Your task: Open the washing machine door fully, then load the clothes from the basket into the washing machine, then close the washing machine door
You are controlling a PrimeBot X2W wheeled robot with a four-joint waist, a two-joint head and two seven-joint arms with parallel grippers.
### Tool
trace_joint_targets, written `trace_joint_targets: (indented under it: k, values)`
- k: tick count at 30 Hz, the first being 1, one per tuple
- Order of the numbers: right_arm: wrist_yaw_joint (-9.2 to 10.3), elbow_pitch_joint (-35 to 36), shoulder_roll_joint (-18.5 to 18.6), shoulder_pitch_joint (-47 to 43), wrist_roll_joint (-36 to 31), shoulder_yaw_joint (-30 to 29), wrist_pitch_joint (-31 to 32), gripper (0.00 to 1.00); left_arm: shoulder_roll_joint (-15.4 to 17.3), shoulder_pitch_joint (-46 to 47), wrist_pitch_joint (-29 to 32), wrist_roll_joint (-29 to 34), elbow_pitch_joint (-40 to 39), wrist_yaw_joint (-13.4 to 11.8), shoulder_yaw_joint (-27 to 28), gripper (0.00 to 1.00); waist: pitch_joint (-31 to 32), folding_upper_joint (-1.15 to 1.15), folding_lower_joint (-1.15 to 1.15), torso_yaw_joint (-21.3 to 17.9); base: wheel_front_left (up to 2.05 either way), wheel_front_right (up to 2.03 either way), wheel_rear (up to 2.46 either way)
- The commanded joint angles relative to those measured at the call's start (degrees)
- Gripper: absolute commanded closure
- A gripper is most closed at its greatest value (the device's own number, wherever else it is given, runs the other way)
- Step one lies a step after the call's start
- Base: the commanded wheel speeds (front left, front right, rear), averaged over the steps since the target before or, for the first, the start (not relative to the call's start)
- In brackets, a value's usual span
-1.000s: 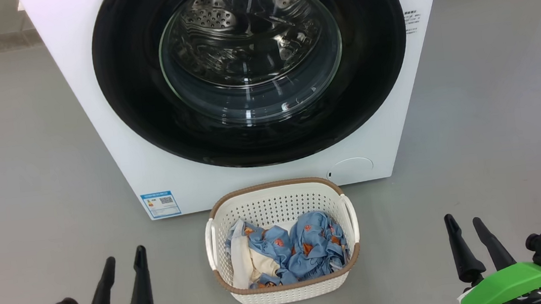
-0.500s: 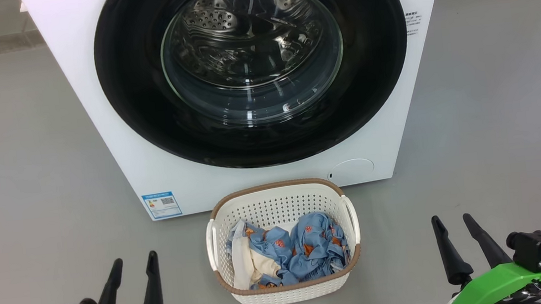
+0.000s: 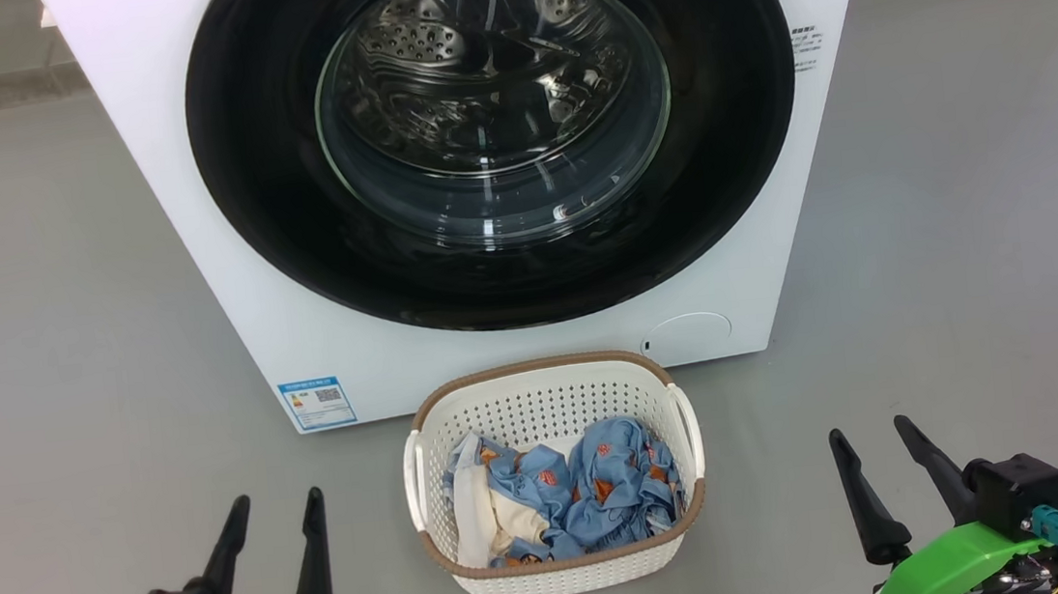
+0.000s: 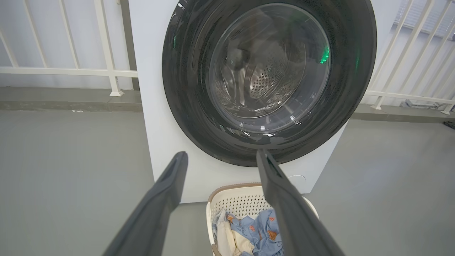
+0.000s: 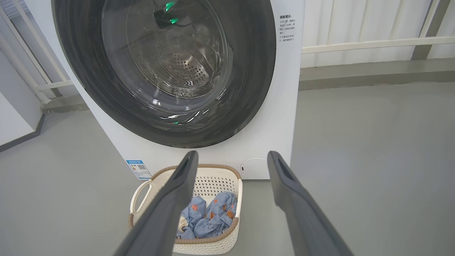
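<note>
The white washing machine stands ahead, and its round black-rimmed door sits flush against the front, shut. Just in front of it on the floor is the cream basket with a brown rim, holding light blue printed and cream-white clothes. My left gripper is at the lower left, open and empty, left of the basket. At the lower right my right gripper is open and empty too. In the wrist views the door, basket and clothes lie beyond the spread fingers.
Grey floor surrounds the machine on both sides. A white railing and a low kerb run behind it. A blue label and a round service flap mark the machine's lower front.
Both grippers have shifted inward toward the basket in the head view. Door, basket and clothes have not moved.
</note>
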State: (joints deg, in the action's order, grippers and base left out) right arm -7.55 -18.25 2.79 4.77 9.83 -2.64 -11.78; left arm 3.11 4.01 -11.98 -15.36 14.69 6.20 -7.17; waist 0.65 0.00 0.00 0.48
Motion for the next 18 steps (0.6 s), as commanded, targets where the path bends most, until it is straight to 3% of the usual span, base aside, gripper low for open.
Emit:
trace_joint_targets:
  k: [1, 13, 18]
  values:
    - [0.06, 1.1, 0.1, 2.9, -2.1, 1.5, -1.1, 0.00, 0.8, 2.4, -0.9, 2.2, -1.1, -0.7, 1.4, 0.00, 0.0, 0.00, 0.00, 0.0, 0.00, 0.00, 0.00]
    - [0.06, 1.0, 0.1, 3.4, -10.0, 2.0, -3.1, 0.00, 0.8, 2.9, -3.0, 10.0, 0.1, -1.2, 0.7, 0.00, 0.2, 0.00, 0.00, 0.1, 0.00, 0.00, 0.00]
    - [0.06, 1.0, 0.1, 3.4, -9.7, 1.9, -3.2, 0.00, 0.6, 2.9, -3.0, 9.8, 0.4, -1.3, 1.0, 0.00, 0.1, 0.00, 0.00, 0.1, 0.00, 0.00, 0.00]
